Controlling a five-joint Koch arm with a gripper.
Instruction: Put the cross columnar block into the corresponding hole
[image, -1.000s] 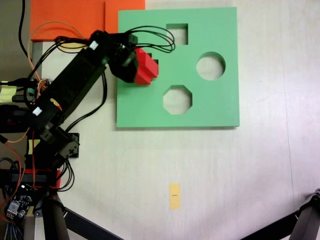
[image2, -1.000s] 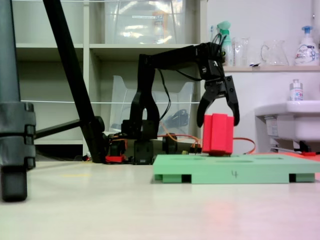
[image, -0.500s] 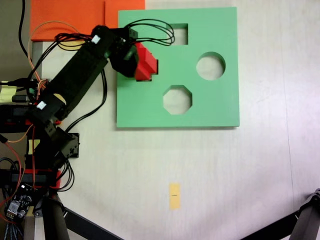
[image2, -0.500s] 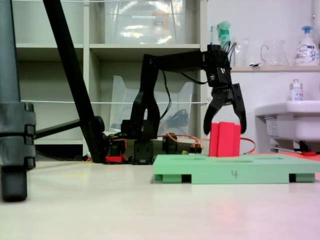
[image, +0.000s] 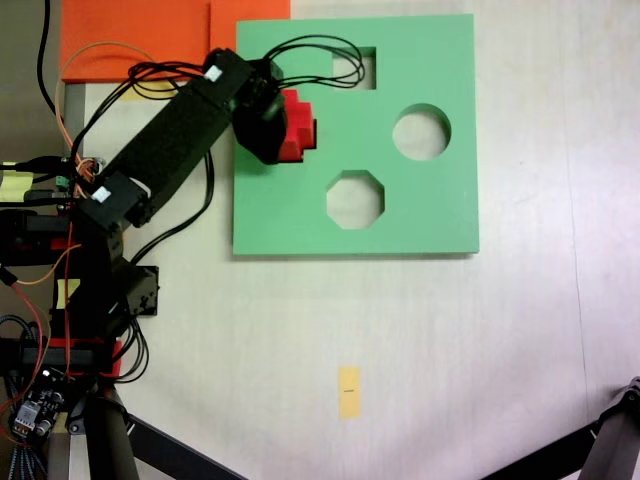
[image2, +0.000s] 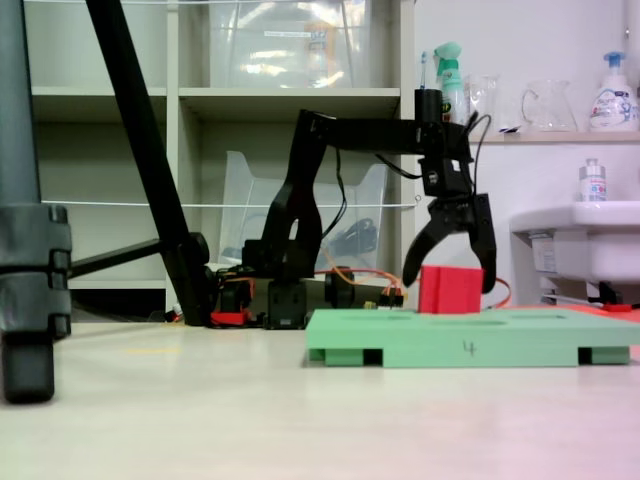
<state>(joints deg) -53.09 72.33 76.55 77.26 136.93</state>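
block: red cross columnar block (image2: 451, 289) stood upright, partly sunk
hole: corresponding hole (image: 309, 141) near green board's left edge, occupied

Arm reached out level from its base, forearm horizontal, wrist bent straight down. End effector (image2: 450, 283) pointed downward, jaws partly open, tips low on either side. From above, the end effector (image: 285, 125) sat at the end of the diagonal black arm.
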